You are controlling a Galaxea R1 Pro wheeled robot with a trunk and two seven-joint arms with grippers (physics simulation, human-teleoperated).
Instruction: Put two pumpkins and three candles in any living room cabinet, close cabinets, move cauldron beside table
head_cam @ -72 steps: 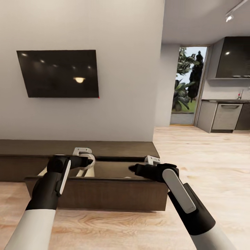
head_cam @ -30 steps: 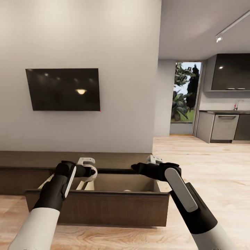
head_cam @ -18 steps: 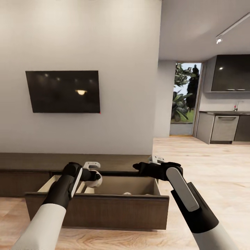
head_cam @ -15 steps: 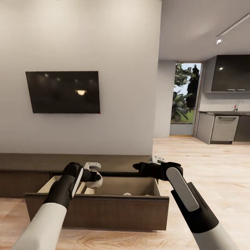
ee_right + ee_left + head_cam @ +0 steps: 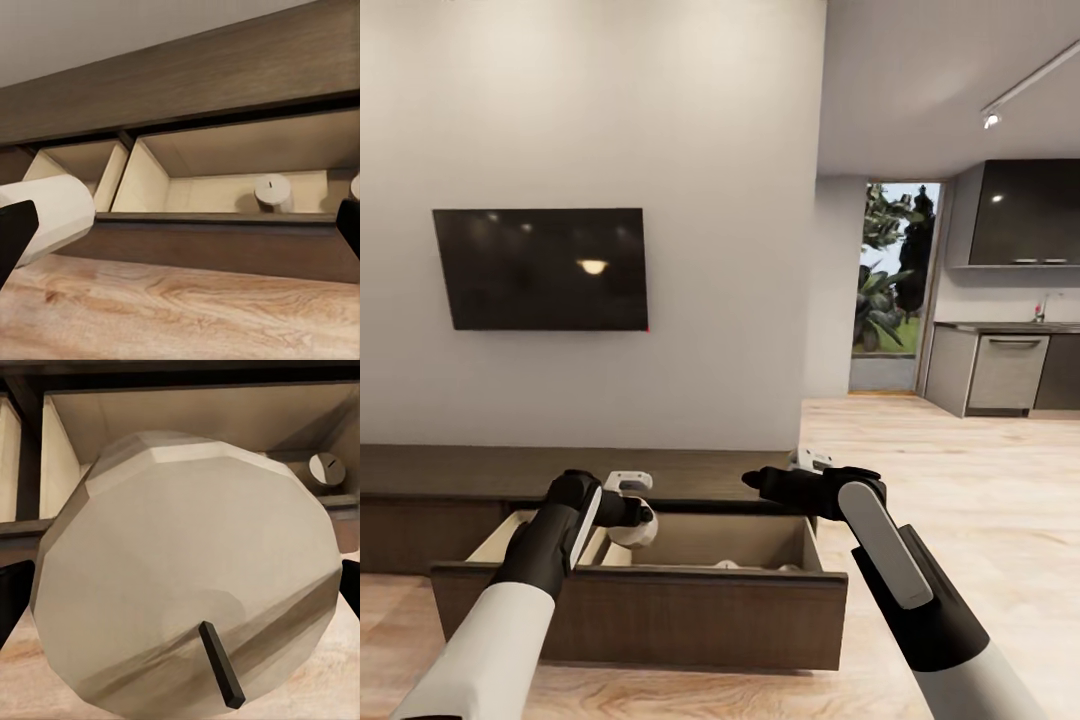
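Nearest, both arms reach forward toward the pulled-out drawer (image 5: 660, 610) of the low brown cabinet (image 5: 450, 468), whose front stands toward the robot above the plank floor (image 5: 980, 520). The left fingers (image 5: 10, 600) grip a pale candle (image 5: 187, 570) from either side. It is tipped rather than upright, its long axis running roughly along the fingers, with the black wick end turned back toward the wrist. The candle hangs higher than the drawer and short of it, in front of its front panel and left of the middle. It is lined up with the larger right compartment. The right fingers (image 5: 13, 232) are spread wide with nothing between them, and they hover near the drawer's back right corner. The left arm is therefore the one placed to act. The plank floor lies below its load and the drawer is still ahead, so the coming move seems to be carrying it forward, then lowering and letting go. Farther in, another candle (image 5: 271, 191) stands upright on the drawer floor toward the right end, well apart from the held one, with the edge of one more pale thing beside it. Beyond the cabinet top rises the pale wall with the black television (image 5: 540, 268), and off to the right an opening leads to a kitchen.
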